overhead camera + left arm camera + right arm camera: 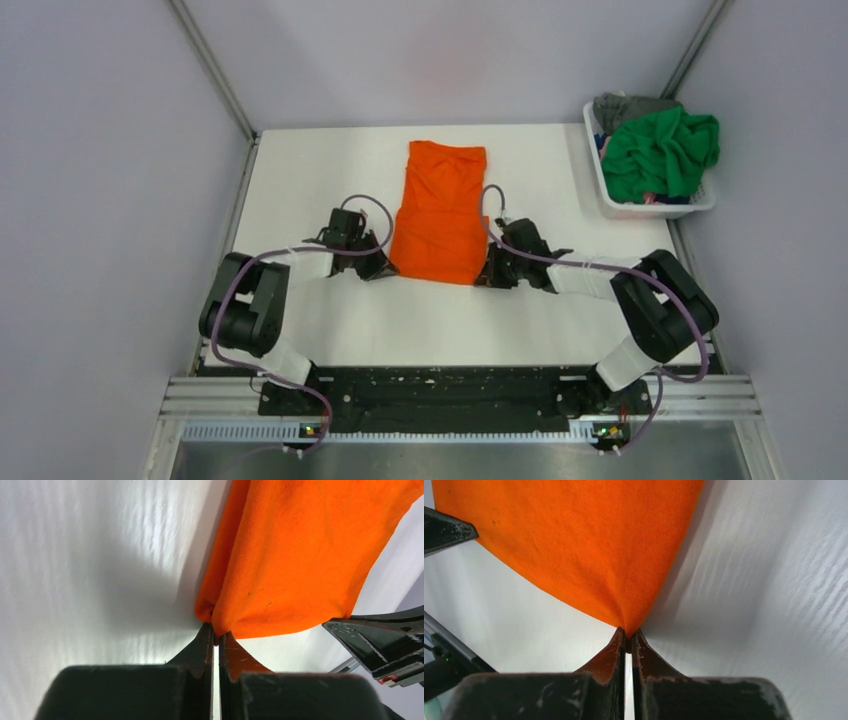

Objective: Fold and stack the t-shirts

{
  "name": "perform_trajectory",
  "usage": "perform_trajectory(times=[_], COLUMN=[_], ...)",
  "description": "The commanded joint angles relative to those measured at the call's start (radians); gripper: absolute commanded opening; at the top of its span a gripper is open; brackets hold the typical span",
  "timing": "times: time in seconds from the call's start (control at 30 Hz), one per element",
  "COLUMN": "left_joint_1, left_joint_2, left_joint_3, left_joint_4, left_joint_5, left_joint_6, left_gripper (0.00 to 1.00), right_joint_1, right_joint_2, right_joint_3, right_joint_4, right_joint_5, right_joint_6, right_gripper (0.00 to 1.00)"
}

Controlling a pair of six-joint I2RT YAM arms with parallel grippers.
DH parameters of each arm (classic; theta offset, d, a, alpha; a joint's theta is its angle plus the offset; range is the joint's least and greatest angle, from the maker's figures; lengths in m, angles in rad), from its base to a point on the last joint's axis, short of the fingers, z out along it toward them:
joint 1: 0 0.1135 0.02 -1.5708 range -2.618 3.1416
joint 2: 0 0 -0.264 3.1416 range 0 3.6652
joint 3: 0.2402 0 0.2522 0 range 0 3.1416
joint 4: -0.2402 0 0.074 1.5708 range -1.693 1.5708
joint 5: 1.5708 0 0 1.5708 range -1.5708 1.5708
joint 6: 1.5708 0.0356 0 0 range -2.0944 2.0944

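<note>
The orange t-shirt (440, 212) lies folded into a long narrow strip on the white table, running from the middle toward the far edge. My left gripper (383, 264) is shut on its near left corner (235, 615). My right gripper (488, 273) is shut on its near right corner (624, 615). The near edge of the shirt is lifted a little off the table between them. A green t-shirt (662, 150) and a grey t-shirt (622, 105) lie heaped in the basket at the far right.
The white slatted basket (655, 207) stands at the table's far right corner. Grey walls close in the table on the left, back and right. The other gripper's black fingers show at the edge of each wrist view (385, 640) (444, 530).
</note>
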Motion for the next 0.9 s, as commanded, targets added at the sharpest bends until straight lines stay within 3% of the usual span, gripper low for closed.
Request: perform_trajectory(times=[0.0,0.2,0.33,0.5,0.67,0.87], left_joint_1=[-0.016,-0.115,-0.215,-0.233,-0.233,-0.232], left_joint_2=[-0.131,-0.363,-0.686,-1.017,-0.989,-0.806], left_joint_3=[-0.114,-0.257,-0.324,-0.288,-0.165,-0.038], left_joint_4=[-0.047,-0.143,-0.304,-0.433,-0.422,-0.298], left_joint_5=[-0.105,-0.119,-0.172,-0.205,-0.207,-0.349], left_joint_6=[0.038,-0.038,-0.139,-0.134,-0.086,-0.047], left_gripper=[0.00,0.00,0.00,0.00,0.00,0.00], right_joint_1=[0.058,0.158,0.221,0.216,0.179,-0.009], right_joint_2=[-0.057,-0.289,-0.490,-0.644,-0.644,-0.572], right_joint_3=[-0.023,-0.112,-0.163,-0.141,-0.046,0.036], right_joint_4=[-0.122,-0.257,-0.369,-0.435,-0.445,-0.405], right_joint_5=[-0.042,-0.138,-0.194,-0.246,-0.299,-0.374], right_joint_6=[-0.043,-0.006,0.044,0.062,0.043,-0.017], right_gripper=[0.00,0.00,0.00,0.00,0.00,0.00])
